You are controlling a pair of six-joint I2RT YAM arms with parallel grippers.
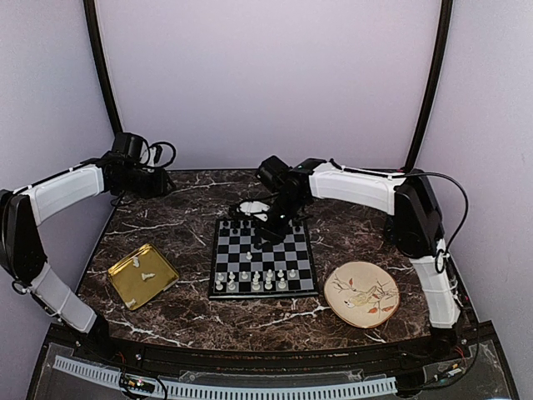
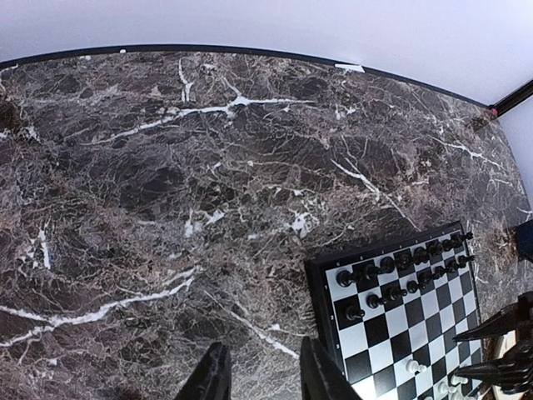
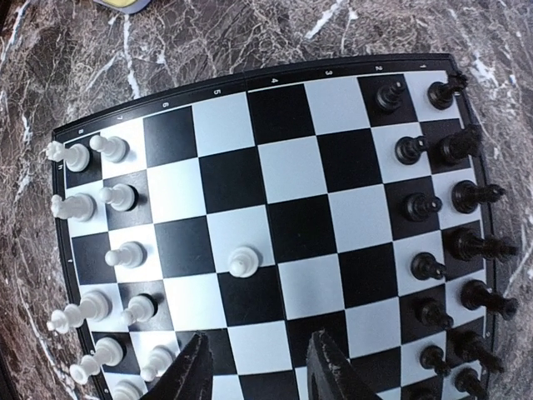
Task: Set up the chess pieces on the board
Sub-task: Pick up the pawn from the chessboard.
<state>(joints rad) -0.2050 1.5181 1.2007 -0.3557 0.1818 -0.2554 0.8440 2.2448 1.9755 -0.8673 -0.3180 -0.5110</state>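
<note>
Marble table (image 1: pixel 183 225) is carrying the board (image 1: pixel 263 258) at ctr. White pieces (image 3: pixel 125 254) are standing along its near rows; one pawn (image 3: pixel 243 261) is standing alone mid-board. R gripper (image 3: pixel 258 346) is hovering over the board, fingers apart, gripping nothing. L gripper (image 2: pixel 263 346) is hanging over bare marble at far left, fingers parted, empty.

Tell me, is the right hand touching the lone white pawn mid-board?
Apart. The right wrist view shows the white pawn standing free, with bare board squares between it and both fingers of the open right hand.
</note>
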